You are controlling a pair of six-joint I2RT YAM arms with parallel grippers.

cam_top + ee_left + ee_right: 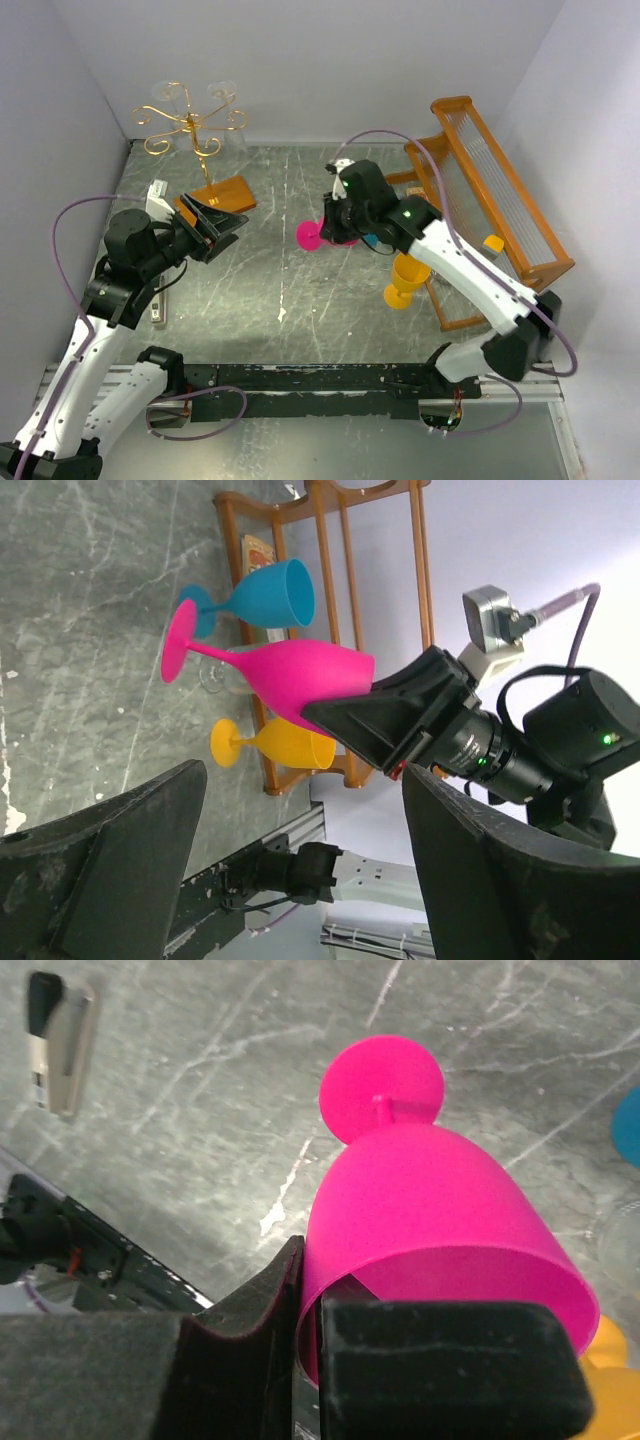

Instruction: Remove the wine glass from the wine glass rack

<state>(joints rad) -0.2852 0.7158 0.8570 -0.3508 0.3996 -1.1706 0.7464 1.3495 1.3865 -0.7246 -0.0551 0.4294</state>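
**Right arm grips pink wine glass over the middle of the table, well clear of the gold rack**

The right gripper [341,224] is clamped on the rim of the pink wine glass [430,1210], one finger inside the bowl and one outside. The glass is tipped on its side, its round foot pointing toward the left edge. The wine glass rack [190,128] stands in the far-left corner on its wooden base, well apart from the glass. The left gripper [216,228] hangs just beside that base, its fingers spread and empty. A yellow glass [404,280] and a blue glass [266,590] sit by the larger wooden rack [500,190] along the right edge of the table [270,190].
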